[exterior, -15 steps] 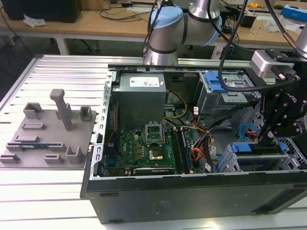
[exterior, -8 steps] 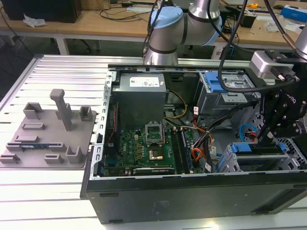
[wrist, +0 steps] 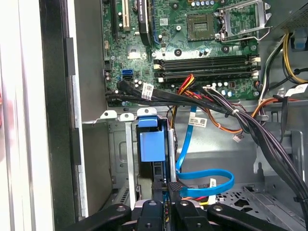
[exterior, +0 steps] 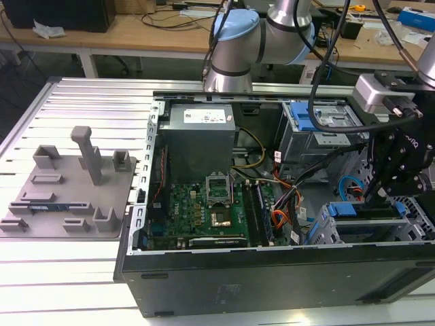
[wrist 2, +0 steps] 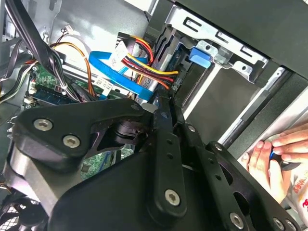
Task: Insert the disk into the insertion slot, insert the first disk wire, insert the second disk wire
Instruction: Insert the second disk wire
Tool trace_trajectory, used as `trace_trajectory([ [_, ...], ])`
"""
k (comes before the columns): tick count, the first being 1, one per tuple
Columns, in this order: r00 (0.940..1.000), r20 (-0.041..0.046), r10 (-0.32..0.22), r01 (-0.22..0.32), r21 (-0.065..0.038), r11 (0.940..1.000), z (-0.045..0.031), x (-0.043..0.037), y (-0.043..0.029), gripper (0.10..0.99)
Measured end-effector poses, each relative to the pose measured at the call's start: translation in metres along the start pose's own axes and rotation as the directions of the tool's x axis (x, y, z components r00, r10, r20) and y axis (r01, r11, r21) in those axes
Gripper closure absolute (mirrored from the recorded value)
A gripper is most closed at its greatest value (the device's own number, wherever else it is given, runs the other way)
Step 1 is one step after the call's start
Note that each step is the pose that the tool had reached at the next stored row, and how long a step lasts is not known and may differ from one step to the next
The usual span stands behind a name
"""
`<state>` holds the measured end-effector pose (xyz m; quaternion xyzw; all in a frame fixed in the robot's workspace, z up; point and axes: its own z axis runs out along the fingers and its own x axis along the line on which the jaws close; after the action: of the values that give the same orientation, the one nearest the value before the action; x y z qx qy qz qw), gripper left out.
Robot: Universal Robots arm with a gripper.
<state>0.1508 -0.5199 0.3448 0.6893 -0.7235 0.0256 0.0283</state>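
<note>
- Currently the open computer case (exterior: 204,272) lies on the slatted table (exterior: 81,95), with the arm reaching into its drive corner at the exterior view's right.
- Directly under the gripper (exterior: 380,193) sits the insertion slot (exterior: 367,227); the disk (wrist: 153,144), in its blue carrier, stands seated in it, long axis running away from the fingertips.
- Gripper (wrist: 167,190) fingers are drawn narrow, pinching the disk itself near its middle, beside the blue data cable (wrist: 207,185).
</note>
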Motion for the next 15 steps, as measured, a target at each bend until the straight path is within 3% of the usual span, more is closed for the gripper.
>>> trace_trajectory([
  [15, 1.0000, 0.0010, -0.001, 0.001, 0.000, 1.0000, 0.0072, 0.0004, -0.0002, 0.925],
])
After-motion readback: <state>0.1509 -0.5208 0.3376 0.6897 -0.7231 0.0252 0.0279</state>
